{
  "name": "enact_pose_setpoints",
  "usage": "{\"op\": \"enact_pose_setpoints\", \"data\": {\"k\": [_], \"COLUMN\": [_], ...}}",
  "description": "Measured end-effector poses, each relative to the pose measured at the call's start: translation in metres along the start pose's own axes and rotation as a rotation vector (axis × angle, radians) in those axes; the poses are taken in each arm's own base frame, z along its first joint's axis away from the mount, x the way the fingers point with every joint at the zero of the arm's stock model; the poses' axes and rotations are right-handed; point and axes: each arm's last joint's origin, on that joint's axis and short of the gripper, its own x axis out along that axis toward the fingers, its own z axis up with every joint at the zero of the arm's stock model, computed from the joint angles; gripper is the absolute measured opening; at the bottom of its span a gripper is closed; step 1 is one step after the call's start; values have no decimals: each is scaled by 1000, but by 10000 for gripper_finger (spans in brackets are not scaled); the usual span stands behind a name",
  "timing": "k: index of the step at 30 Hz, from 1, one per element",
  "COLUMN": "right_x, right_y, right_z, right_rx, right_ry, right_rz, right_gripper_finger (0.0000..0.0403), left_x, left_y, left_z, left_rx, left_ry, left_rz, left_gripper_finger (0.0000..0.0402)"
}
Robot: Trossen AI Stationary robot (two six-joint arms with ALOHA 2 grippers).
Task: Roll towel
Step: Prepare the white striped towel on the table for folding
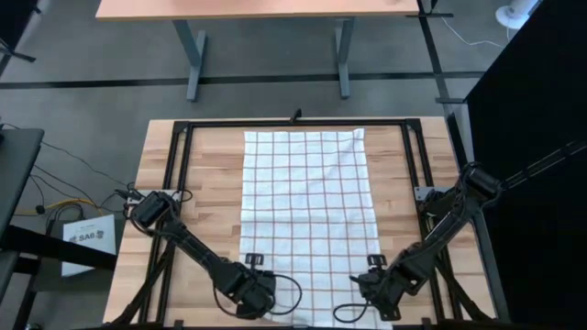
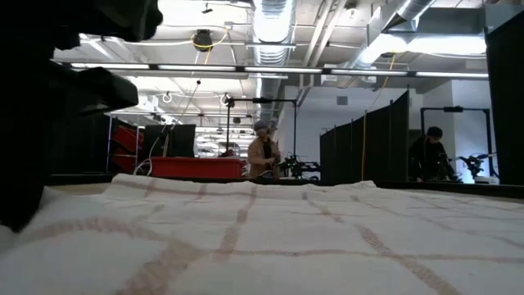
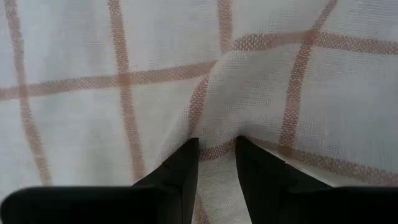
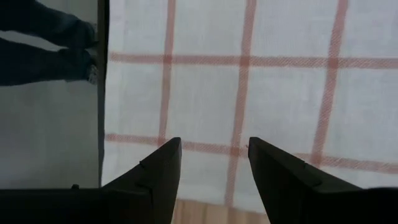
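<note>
Readable text: "SA6", in dark print
Stands on: a white box (image 1: 89, 240) on the floor, left of the counter (image 1: 209, 183)
Smaller print on it: too small to read

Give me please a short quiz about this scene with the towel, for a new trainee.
1. True or false: the towel lies spread flat along the table, not yet rolled.
2. Which gripper has pinched a fold of cloth between its fingers? A) the left gripper B) the right gripper C) both
3. Fill in: both grippers work at the towel's ____ end, closest to the arms' bases... or farthest from the far desk?

Key
1. True.
2. A. In the left wrist view the cloth bunches up between nearly closed fingers; the right fingers stand open over the towel's edge.
3. The near end, at the bottom of the high view.
</note>
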Motion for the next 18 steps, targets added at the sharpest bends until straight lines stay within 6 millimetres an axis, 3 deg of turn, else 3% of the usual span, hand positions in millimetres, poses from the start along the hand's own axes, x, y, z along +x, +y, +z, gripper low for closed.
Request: {"op": "enact_pose_setpoints", "data": {"k": [6,13,18], "right_x": [0,0,1], "right_y": [4,4,19], "right_z": [3,3,9], "right_rx": [7,6,-11], "right_ry": [-31,-37,-109], "right_rz": [34,42,169], "right_gripper_finger": [175,175,178], "left_x": [-23,-56,-65], "left_y": [-4,-24,-49], "left_z": [-5,-12,-10], "left_rx": [-83,-208,-226], "left_ry": [-7,11,-85], "left_rz": [-57,-292,-458], "left_gripper_finger": [93,93,93]}}
